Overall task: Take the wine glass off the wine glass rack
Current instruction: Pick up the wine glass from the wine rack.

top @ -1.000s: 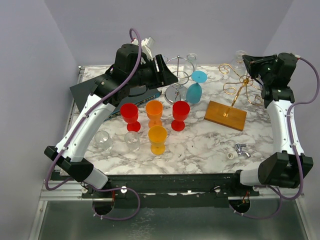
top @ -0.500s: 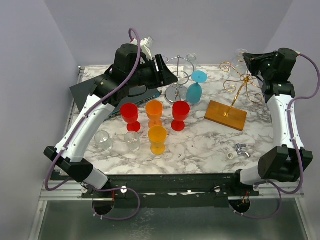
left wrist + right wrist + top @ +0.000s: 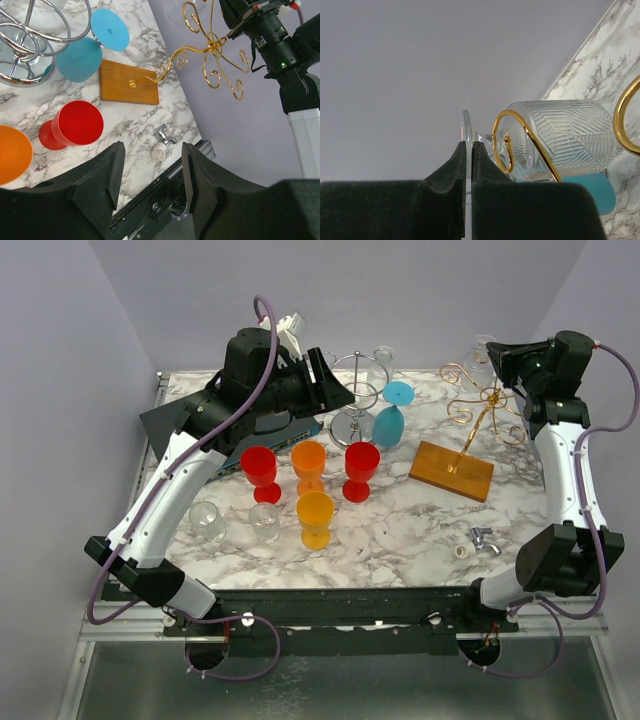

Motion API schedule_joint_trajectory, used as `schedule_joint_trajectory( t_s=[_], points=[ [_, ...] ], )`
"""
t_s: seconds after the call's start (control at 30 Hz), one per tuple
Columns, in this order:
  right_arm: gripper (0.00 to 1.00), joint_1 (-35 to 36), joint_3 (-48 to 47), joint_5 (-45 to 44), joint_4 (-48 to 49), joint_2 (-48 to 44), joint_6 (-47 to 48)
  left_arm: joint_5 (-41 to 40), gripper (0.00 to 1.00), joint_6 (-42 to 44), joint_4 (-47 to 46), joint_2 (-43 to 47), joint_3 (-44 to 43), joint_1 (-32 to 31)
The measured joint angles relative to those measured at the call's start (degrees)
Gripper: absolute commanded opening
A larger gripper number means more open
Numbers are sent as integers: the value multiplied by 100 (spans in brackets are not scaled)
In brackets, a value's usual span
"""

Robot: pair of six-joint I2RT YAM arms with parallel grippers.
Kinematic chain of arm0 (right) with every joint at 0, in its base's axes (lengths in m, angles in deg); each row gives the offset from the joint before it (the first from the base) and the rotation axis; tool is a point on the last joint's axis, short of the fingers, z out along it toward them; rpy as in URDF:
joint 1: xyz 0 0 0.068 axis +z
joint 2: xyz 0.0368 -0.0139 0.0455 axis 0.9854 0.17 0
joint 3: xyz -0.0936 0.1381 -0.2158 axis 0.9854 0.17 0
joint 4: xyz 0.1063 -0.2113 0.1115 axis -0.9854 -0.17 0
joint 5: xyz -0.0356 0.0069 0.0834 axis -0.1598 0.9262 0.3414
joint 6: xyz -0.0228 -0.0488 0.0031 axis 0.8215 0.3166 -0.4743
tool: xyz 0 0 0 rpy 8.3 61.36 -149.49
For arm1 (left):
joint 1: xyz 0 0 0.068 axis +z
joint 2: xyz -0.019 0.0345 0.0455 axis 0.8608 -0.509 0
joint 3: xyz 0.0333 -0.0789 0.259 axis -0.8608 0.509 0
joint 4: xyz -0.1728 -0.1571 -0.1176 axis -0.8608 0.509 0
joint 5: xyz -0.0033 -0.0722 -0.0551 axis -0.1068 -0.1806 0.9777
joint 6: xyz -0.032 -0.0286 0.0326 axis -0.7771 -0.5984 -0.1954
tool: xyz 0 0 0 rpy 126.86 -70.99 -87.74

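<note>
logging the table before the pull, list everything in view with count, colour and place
gold wire rack: 1, gold on a wooden base, back right
clear wine glass: 1, patterned clear, hung on the gold rack
chrome rack: 1, silver, back centre
blue glass: 1, blue, tilted beside the chrome rack
plain clear glass: 1, clear, behind the chrome rack
red goblets: 2, red, centre
orange goblets: 2, orange, centre
small clear glasses: 2, clear, near left
metal fitting: 1, silver, near right
white cap: 1, white, beside the fitting
dark board: 1, dark, back left
left gripper: 1, black, open above the goblets
right gripper: 1, black, shut on the wine glass's foot
</note>
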Motion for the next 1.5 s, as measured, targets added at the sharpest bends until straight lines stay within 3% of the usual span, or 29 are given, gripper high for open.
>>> schedule_joint_trajectory(
  t_s=[1.5],
  points=[
    [1, -304, 278, -55, 105, 52, -667, -2, 55, 0, -2, 15, 33, 0]
  ],
)
